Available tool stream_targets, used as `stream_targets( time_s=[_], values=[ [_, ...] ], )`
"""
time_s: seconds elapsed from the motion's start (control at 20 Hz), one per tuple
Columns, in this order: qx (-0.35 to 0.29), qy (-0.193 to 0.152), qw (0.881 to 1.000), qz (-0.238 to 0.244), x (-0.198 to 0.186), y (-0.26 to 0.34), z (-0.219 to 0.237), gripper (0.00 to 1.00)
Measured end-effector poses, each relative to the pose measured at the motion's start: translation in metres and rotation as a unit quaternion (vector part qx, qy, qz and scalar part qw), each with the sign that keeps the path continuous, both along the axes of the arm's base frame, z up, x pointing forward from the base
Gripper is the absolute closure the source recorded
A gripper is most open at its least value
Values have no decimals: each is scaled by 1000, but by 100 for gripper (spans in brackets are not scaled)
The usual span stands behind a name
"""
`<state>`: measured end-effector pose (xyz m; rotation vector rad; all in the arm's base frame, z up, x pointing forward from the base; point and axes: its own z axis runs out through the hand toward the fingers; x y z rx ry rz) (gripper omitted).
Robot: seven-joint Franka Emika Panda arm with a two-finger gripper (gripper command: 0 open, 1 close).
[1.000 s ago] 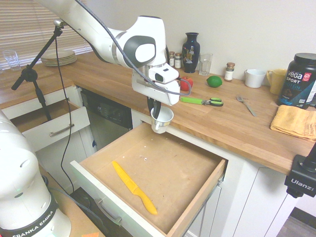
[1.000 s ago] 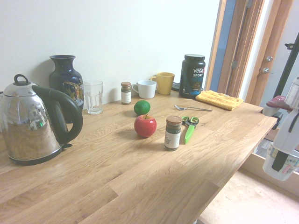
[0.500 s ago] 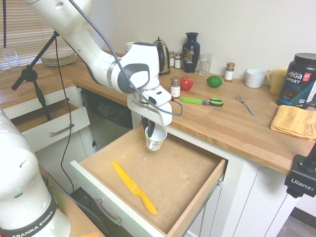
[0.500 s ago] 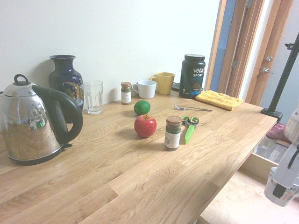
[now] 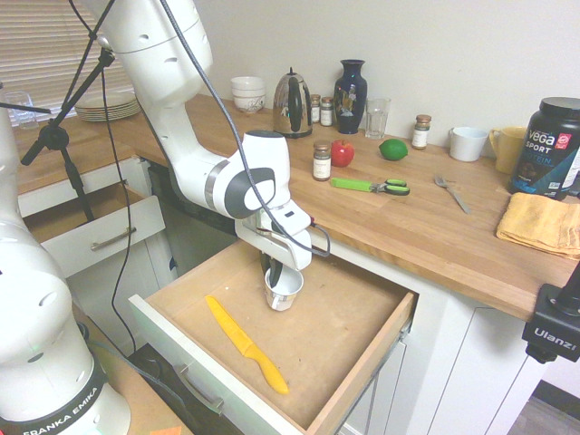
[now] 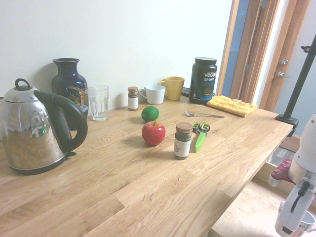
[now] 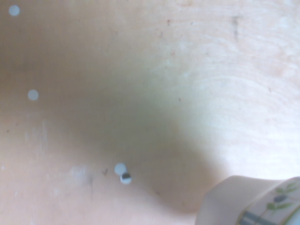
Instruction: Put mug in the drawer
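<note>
Mug (image 5: 285,294) at the open drawer (image 5: 340,313), clamped by its rim between the fingers of the gripper (image 5: 273,275), with a yellow knife (image 5: 237,339) lying near it on the drawer bottom. Beyond, on the wood-grained countertop (image 5: 408,227), spice jar (image 5: 322,161) beside red apple (image 5: 342,154), then green lime (image 5: 392,149), green-handled scissors (image 5: 362,186) and fork (image 5: 451,193). Behind all that, a pale plain wall (image 5: 453,54), with slatted blinds (image 5: 45,41) to one side.

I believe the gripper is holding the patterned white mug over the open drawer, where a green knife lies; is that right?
Not quite: the knife in the drawer is yellow, as the first exterior view shows. The gripper is indeed holding the patterned white mug over it.
</note>
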<state>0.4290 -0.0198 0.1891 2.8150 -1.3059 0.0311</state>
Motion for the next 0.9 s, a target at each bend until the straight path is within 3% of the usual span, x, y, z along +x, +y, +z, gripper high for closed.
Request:
stream_targets(
  time_s=[0.3, 0.35, 0.9],
  values=[
    [-5, 7, 1000, 1, 0, 6, -23, 100],
    [-6, 9, 1000, 1, 0, 7, -25, 0],
    [-4, 7, 1000, -9, 3, 6, -25, 0]
  ],
)
